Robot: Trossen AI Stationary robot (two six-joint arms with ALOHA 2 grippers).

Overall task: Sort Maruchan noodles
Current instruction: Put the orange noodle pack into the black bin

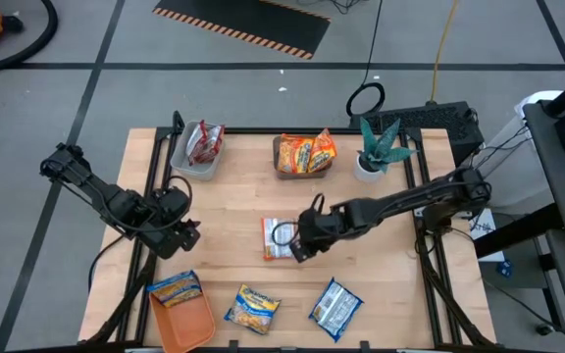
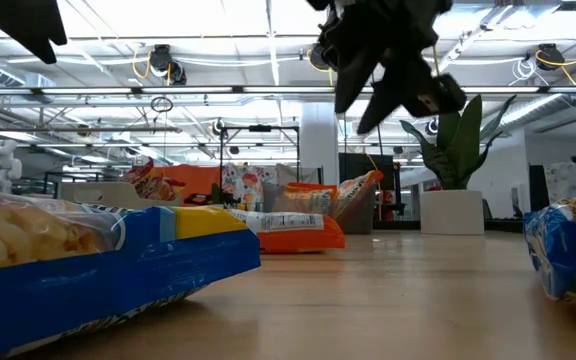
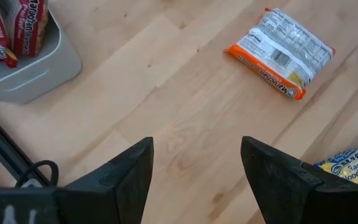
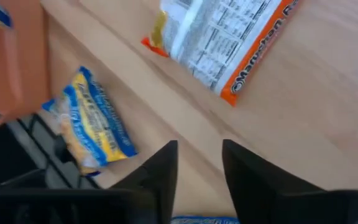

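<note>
Bright, even light floods the bench (image 1: 361,255) from overhead; ceiling strip lights (image 2: 218,25) glare white above it in the low view. Shadows stay faint. Nearest that camera, the blue packet (image 2: 98,265) smears out of focus. In the right wrist view, the blue-and-yellow packet (image 4: 229,43) is blurred.

Robotics lab or workshop hall, not a home. Wooden table (image 1: 233,206) sits in a black metal frame (image 1: 155,167) on a grey floor with dark seams. Hazard-striped mat (image 1: 243,25) lies beyond the table; loose cables (image 1: 371,59) run across the floor. Low view shows a high industrial ceiling with strip lights (image 2: 218,30), hanging cable reels (image 2: 163,62) and a white pillar (image 2: 318,140). Other rig frames (image 2: 258,150) stand farther back.
</note>
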